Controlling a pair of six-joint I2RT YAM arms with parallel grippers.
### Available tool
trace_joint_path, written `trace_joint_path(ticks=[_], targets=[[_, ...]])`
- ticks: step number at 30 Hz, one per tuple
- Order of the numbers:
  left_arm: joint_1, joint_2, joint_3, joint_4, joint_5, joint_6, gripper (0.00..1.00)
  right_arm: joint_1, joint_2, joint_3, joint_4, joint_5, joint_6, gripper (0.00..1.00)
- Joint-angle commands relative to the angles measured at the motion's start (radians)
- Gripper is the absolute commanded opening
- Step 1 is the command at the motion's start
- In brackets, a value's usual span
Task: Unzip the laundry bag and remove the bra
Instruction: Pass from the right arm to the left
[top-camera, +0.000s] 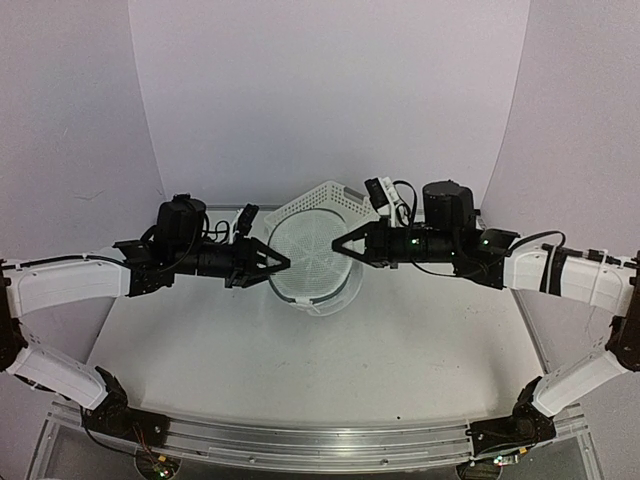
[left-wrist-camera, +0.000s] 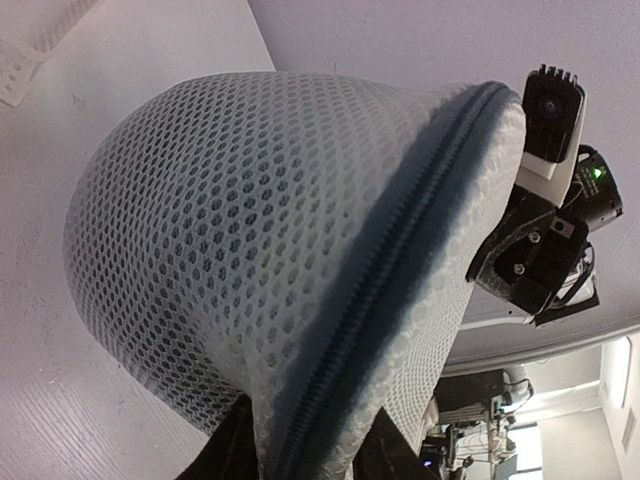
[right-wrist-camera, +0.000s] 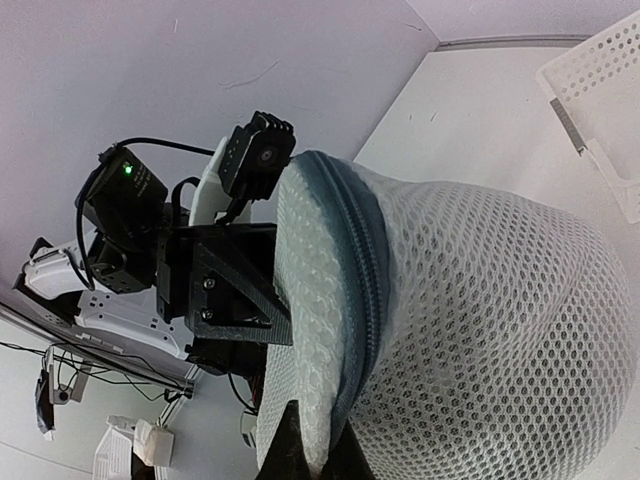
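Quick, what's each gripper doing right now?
Left gripper: closing on the zippered rim of the laundry bag.
Right gripper: closed, pinching the laundry bag on the opposite side.

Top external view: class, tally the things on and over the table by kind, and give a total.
2 black robot pincers: left pincer, right pincer
1 translucent white mesh laundry bag, between them
1 white perforated plastic basket
Total: 4
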Motion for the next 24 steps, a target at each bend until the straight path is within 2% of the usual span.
trace_joint_path(ticks=[1,5,11,12,14,15,17,19,24], targets=[[0.0,0.007,0.034,0.069,0.031,0.003,0.2,-0.001,-0.015,-0.015,0.097,-0.011,-0.009,0.0],[0.0,0.007,0.04,0.069,0.033,0.006,0.01,-0.002,-0.013,-0.041,0.097,-0.002,-0.019,0.0],[0.001,0.008,0.04,0.072,-0.001,-0.007,0.0,-0.001,-0.006,-0.075,0.091,0.041,-0.042,0.0],[0.002,0.004,0.039,0.072,-0.013,-0.011,0.0,-0.001,-0.005,-0.075,0.083,0.047,-0.05,0.05],[0.008,-0.001,0.033,0.072,-0.037,-0.024,0.0,0.0,-0.009,-0.075,0.054,0.063,-0.076,0.19],[0.015,-0.004,0.027,0.072,-0.049,-0.038,0.0,0.0,-0.015,-0.077,0.041,0.074,-0.087,0.29],[0.038,-0.009,0.007,0.072,-0.071,-0.068,0.0,0.002,-0.031,-0.091,0.026,0.093,-0.103,0.41],[0.06,-0.012,-0.013,0.072,-0.09,-0.095,0.0,0.007,-0.049,-0.103,-0.004,0.126,-0.125,0.46],[0.072,-0.008,-0.034,0.079,-0.142,-0.147,0.0,0.05,-0.067,-0.122,-0.035,0.167,-0.165,0.5]])
